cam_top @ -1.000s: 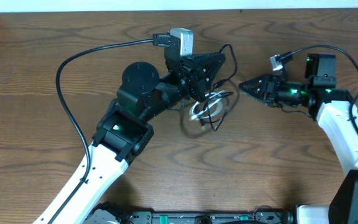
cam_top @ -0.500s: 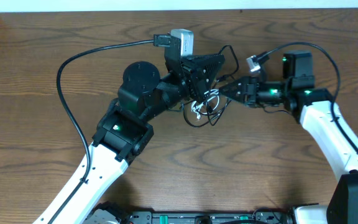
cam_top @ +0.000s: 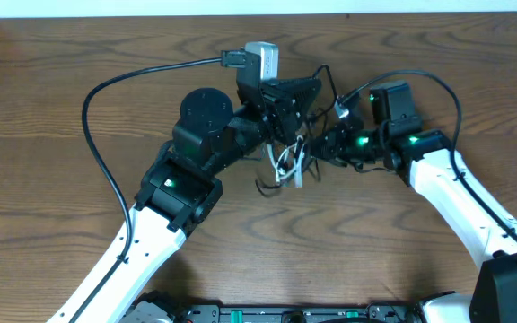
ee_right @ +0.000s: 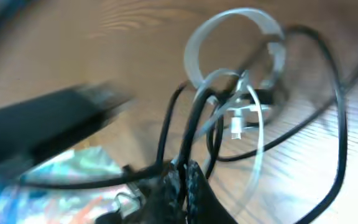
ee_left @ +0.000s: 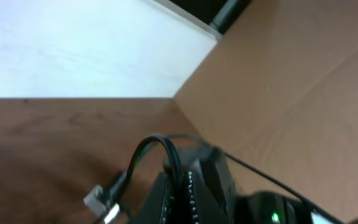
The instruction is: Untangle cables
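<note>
White and black thin cords [cam_top: 286,165], light and limp, hang tangled; right gripper's [ee_right: 184,180] jaws pinch a black strand [ee_right: 194,127], left gripper's [cam_top: 287,133] are closed above. Likely best held near plugs [ee_right: 237,122].

The cables [cam_top: 285,167] formed one small tangle, bunched well below the left gripper [cam_top: 285,136] and touching the tip of the right gripper [cam_top: 319,146]. The white cable [ee_right: 272,34] — thin and flat-looking — curled into a round loop at the top of the knot. A second white strand crossed below the loop, and a small white plug [ee_right: 237,123] dangled in the middle. The black cable [ee_right: 337,93] swept a wider arc around the loop's right side. Several black strands, with one white one, converged at the closed right fingertips. From overhead, a black end [cam_top: 266,187] stuck out at the bundle's lower left. The right wrist view was blurred — the exact crossings could not be told.
</note>
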{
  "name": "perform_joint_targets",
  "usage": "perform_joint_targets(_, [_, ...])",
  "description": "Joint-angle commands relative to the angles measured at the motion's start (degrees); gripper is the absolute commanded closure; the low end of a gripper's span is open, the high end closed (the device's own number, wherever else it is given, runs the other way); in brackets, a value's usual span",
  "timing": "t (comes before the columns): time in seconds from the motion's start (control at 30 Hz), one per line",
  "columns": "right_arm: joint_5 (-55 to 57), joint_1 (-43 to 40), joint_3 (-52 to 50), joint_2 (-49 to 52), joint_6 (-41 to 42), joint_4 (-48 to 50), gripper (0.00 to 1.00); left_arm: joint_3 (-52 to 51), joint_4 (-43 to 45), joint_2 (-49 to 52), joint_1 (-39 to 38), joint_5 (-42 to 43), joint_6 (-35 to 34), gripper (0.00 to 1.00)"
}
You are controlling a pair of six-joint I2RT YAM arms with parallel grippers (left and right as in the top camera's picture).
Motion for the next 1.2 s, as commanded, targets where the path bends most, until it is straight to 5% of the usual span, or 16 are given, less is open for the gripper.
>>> perform_joint_targets(0.0, [10.8, 0.3, 0.3, 0.5, 0.4, -3.5, 0.99, 0.4, 2.7, -0.8, 0.3, -6.1, -0.6, 0.93])
perform_joint_targets(0.47, [40.9, -3.3, -0.1, 0.5, -0.2, -16.1, 0.99, 0.4, 5.3, -11.2, 14.2, -6.7, -5.9, 0.93])
perform_joint_targets(0.63, [42.9, -6.2, -0.6, 0.5, -1.2, -17.6, 0.99, 0.4, 2.1, -15.2, 20.3, -6.6, -5.9, 0.93])
perform_joint_targets(0.77, [32.7, -7.0, -0.6, 0.5, -9.2, -13.6, 0.99, 0.4, -0.9, -16.1, 21.4, -6.4, -7.2, 0.93])
perform_joint_targets(0.97, [3.7, -5.8, -0.6, 0.5, -21.0, -2.9, 0.48, 0.4, -1.0, -14.8, 21.4, -6.5, -12.8, 0.92])
perform_joint_targets(1.17, [-3.2, -0.9, -0.6, 0.5, -15.8, 7.2, 0.38, 0.4, 3.6, -14.3, 21.4, -6.5, -19.1, 0.93])
